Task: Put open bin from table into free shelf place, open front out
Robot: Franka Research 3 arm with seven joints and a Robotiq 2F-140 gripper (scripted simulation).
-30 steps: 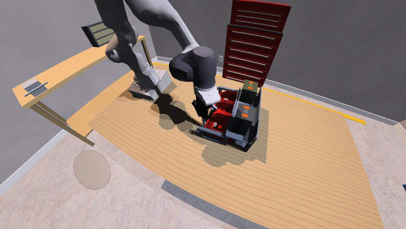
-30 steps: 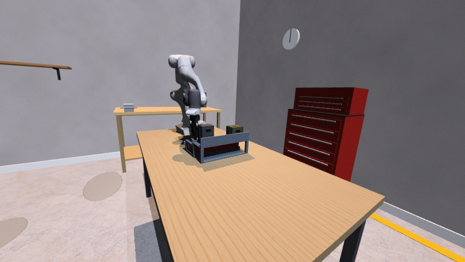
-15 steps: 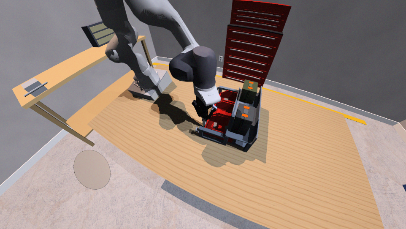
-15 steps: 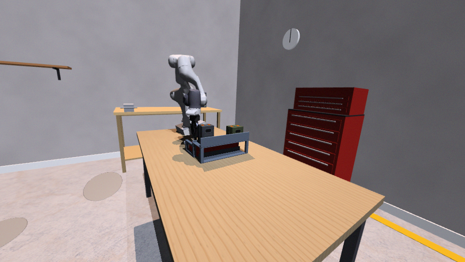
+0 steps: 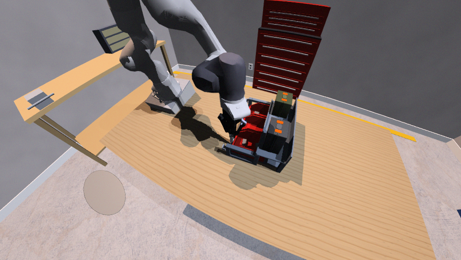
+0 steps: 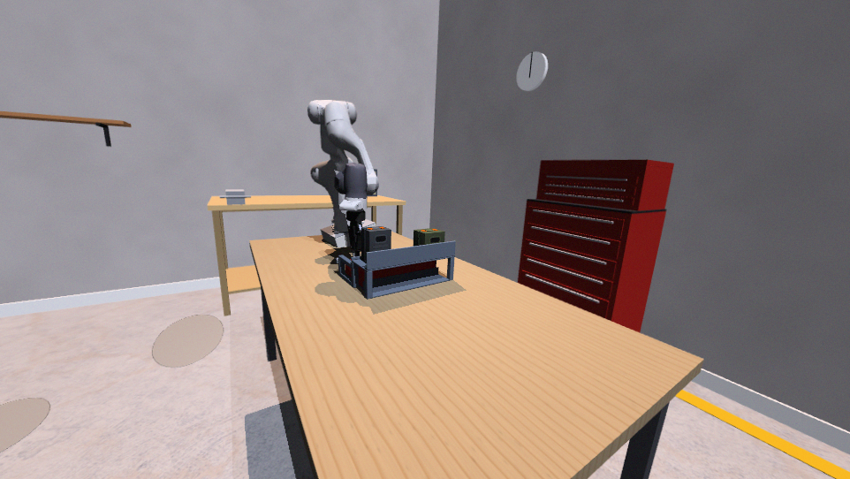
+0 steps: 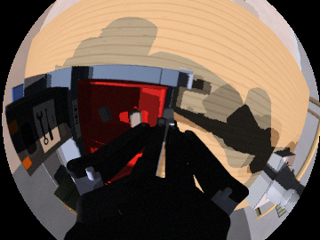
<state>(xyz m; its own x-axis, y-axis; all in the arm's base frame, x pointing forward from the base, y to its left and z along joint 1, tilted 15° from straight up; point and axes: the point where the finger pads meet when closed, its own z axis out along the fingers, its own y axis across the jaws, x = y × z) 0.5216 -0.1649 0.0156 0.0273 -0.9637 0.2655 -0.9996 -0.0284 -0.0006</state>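
Evidently clenched on nothing, the hand (image 5: 231, 137) (image 6: 356, 252) (image 7: 167, 116) points down at the open front of the nearest red bin (image 5: 253, 134) (image 7: 122, 94), presumably the task's bin, which lies just beside the fingertips, on the shelf's (image 5: 240, 149) (image 6: 410, 254) (image 7: 120, 72) side, in the end place of the row. The bin is probably light, stiff, smooth plastic, best gripped across a wall or nudged low at its front, gently, lest the pale part (image 5: 244, 141) (image 7: 135, 118) slide; outward, the shelf stands on the table (image 5: 341, 161) (image 6: 475, 356) (image 7: 200, 28), bearing a dark case (image 5: 281, 126) (image 6: 378, 239) (image 7: 27, 129) and a green case (image 5: 283, 104) (image 6: 429, 236) (image 7: 67, 196).
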